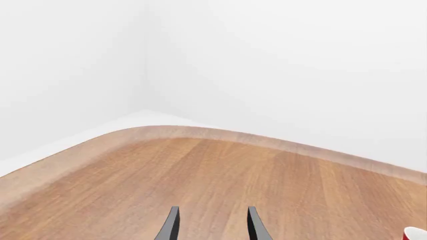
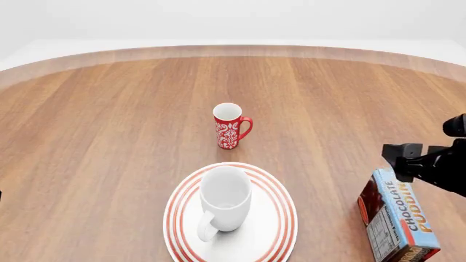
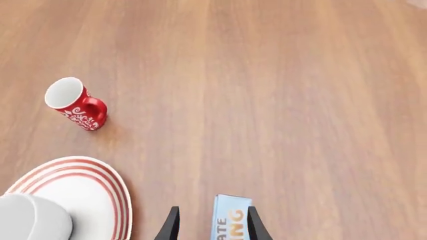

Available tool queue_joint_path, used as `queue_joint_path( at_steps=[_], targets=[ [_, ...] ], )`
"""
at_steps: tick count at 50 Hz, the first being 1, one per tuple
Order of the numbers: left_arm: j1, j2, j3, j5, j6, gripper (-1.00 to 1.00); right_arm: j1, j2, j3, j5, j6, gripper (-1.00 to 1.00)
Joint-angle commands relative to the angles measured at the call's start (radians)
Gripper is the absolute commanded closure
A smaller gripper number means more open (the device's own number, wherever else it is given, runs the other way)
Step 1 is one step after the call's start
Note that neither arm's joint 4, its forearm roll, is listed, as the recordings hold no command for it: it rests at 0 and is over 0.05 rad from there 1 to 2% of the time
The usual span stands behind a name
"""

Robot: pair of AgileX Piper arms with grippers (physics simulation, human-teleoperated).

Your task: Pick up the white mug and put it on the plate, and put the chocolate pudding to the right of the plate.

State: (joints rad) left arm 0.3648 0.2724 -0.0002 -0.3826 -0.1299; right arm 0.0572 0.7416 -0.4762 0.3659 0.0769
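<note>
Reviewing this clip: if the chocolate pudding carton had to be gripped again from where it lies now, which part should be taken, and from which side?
Probably from above, across its narrow width. The chocolate pudding lies with its light-blue face up, right of the plate, long sides free. The right end effector already looks down over it, fingers open, with the carton's end between them.

In the front view, the plate (image 2: 280, 218) runs off the bottom edge and the chocolate pudding (image 2: 400, 224) is clipped at the lower right. The right wrist view cuts off the white mug (image 3: 30, 220) at lower left. The left wrist view shows only a sliver of the red mug (image 1: 415, 234), lower right.
</note>
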Motion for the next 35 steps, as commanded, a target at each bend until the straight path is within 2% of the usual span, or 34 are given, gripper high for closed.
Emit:
queue_joint_path(
  at_steps=[1, 13, 22, 35],
  targets=[
    [0.000, 0.002, 0.000, -0.003, -0.001, -1.00, 0.009, -0.028, -0.108, 0.063, 0.023, -1.00],
    [0.000, -0.008, 0.000, 0.003, -0.001, -1.00, 0.030, -0.115, -0.261, 0.116, 0.016, -1.00],
    [0.001, -0.032, 0.000, 0.021, -0.002, -1.00, 0.029, -0.183, -0.319, 0.123, 0.008, -1.00],
    [-0.009, -0.124, -0.001, 0.073, -0.014, -1.00, 0.040, -0.366, -0.363, 0.053, -0.053, -1.00]
  ],
)
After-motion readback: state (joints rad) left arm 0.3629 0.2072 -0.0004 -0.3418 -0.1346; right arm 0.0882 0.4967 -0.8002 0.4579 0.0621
